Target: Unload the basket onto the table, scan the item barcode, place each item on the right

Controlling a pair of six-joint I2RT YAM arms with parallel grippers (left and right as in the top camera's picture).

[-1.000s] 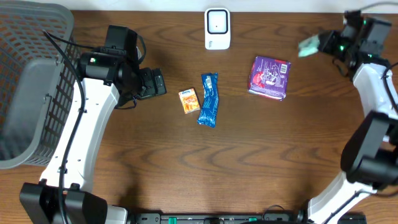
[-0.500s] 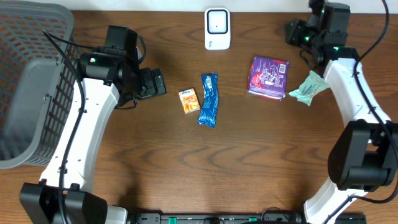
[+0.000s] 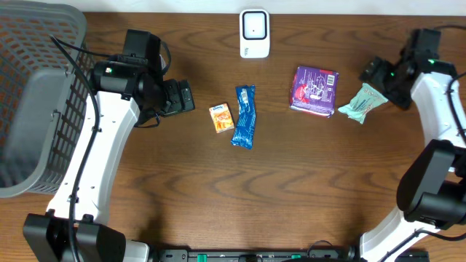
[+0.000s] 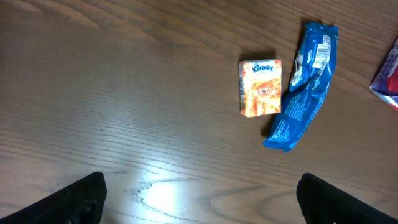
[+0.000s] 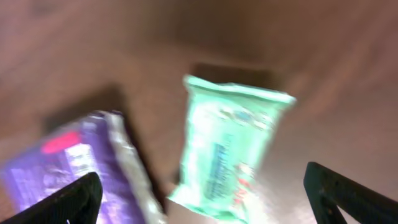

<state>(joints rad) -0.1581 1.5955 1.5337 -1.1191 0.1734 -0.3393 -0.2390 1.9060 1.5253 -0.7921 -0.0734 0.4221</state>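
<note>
A pale green packet (image 3: pixel 362 103) lies on the table just right of a purple pack (image 3: pixel 315 90). My right gripper (image 3: pixel 374 72) hovers just above the green packet, open and holding nothing. In the blurred right wrist view the green packet (image 5: pixel 230 149) lies between and beyond the spread fingers (image 5: pixel 62 202), with the purple pack (image 5: pixel 68 162) to its left. The white scanner (image 3: pixel 254 33) stands at the back centre. My left gripper (image 3: pixel 182 96) is open and empty, left of an orange tissue pack (image 3: pixel 221 118) and a blue wrapper (image 3: pixel 245 116).
A grey mesh basket (image 3: pixel 36 109) fills the left edge of the table. In the left wrist view, the tissue pack (image 4: pixel 260 88) and blue wrapper (image 4: pixel 303 84) lie well beyond the left gripper (image 4: pixel 208 205).
My right gripper opened and let go of the green packet, which now lies beside the purple pack. The right arm moved forward from the back and came over the packet. The left arm stayed still.
</note>
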